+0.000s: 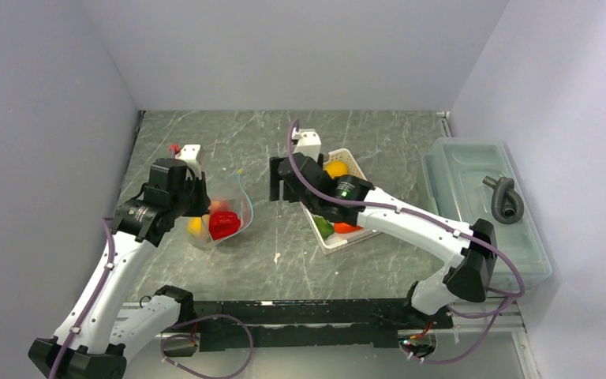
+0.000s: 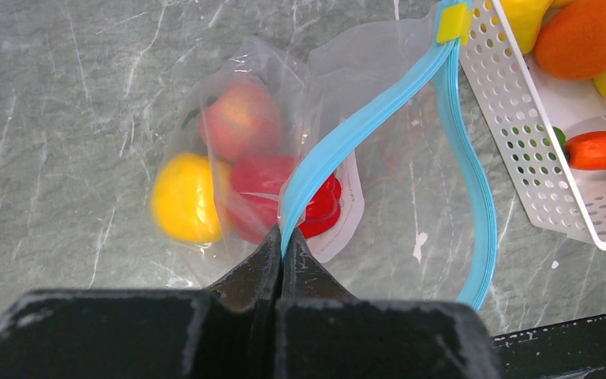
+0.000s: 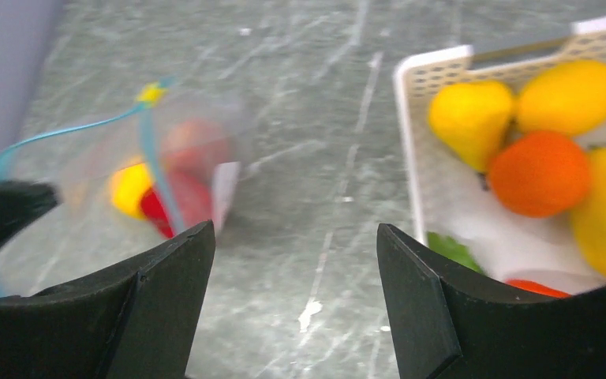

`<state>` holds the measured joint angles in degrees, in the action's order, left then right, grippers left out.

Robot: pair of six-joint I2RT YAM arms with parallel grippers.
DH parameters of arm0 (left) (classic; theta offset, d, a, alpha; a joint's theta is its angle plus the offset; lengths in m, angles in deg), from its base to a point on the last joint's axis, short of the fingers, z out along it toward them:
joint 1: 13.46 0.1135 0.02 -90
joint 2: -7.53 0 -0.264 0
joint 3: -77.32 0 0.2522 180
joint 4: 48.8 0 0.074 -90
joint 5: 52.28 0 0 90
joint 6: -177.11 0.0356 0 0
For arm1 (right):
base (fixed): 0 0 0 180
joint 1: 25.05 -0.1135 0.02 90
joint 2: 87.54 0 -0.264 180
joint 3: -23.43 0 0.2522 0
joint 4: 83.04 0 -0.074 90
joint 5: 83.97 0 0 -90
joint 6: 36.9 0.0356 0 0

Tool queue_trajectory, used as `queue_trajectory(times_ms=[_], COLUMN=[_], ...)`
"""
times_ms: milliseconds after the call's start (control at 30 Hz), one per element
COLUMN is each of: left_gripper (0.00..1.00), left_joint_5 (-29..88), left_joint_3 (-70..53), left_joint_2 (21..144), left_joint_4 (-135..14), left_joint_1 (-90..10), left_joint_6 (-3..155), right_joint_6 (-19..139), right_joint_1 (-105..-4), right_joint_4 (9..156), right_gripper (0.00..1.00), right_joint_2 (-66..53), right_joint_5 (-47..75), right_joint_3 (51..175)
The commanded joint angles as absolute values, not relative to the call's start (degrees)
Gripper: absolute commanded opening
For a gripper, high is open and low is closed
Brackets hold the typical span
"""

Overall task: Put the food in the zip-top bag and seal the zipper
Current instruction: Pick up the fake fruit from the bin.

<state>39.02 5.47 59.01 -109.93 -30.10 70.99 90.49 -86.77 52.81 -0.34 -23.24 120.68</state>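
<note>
1. The left tool [image 2: 284, 241] was clamped on the zipper [image 2: 363, 118]; the bag [image 1: 225, 221] lay near the worktop's [image 1: 284, 257] left edge.
2. The right tool [image 3: 293, 245] was wide open, empty.
3. It probably needed to grab the basket's [image 3: 405, 126] orange [image 3: 540, 174] squarely.

My left fingers [image 2: 262, 260] are pinched tight on the zipper [image 2: 363, 121]; my right fingers [image 3: 170, 272] stand spread apart, holding nothing.
</note>
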Motion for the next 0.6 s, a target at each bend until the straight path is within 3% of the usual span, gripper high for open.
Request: queue_trajectory(times_ms=[0, 567], left_gripper=[0.0, 0.0], left_joint_5=[38.25, 38.43], left_joint_3=[5.65, 5.55], left_joint_2=[58.89, 59.64], left_joint_4=[-107.98, -107.96], left_joint_1=[-30.14, -30.13], left_joint_6=[71.9, 72.07], right_joint_6=[88.92, 84.15], right_joint_1=[-81.83, -67.04], right_joint_4=[49.02, 46.27], right_gripper=[0.78, 0.79], right_joint_2=[-3.75, 1.14], right_joint_5=[-27.47, -25.63], right_joint_3=[117.08, 112.08])
